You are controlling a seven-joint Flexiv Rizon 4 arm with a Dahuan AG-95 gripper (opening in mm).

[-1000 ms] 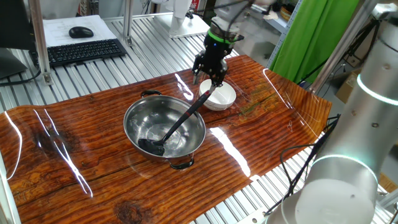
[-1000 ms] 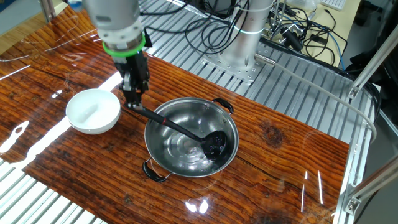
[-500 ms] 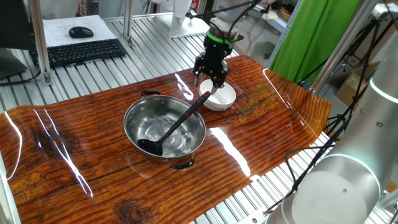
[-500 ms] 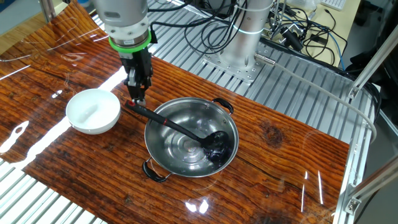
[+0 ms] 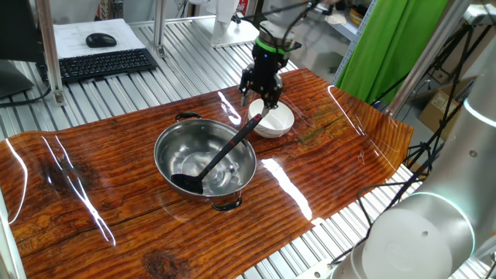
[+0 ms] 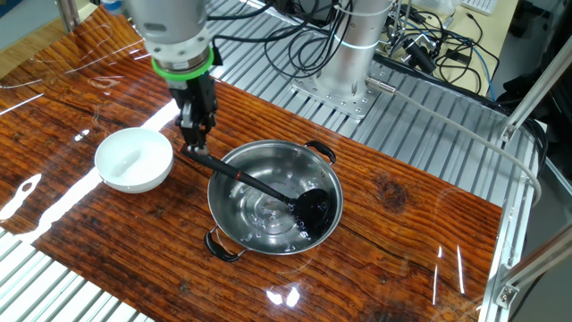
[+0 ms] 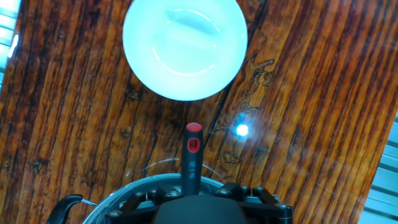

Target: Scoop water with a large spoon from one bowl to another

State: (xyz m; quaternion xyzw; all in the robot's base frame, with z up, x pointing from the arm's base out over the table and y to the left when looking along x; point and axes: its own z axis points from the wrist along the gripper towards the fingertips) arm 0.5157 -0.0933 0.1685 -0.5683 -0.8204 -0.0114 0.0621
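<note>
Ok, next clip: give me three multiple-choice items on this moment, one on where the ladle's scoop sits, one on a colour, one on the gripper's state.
1. Where is the scoop of the black ladle?
A. in the white bowl
B. inside the steel bowl
C. flat on the table

2. What colour is the tip of the ladle's handle?
A. red
B. yellow
C. blue

3. How does the gripper stand?
A. shut on the white bowl's rim
B. holding the ladle up in the air
C. open above the handle end

Answers:
1. B: the scoop lies at the bottom of the steel bowl.
2. A: the hand view shows a red end.
3. C: the fingers stand apart over the handle, beside the white bowl.
</note>
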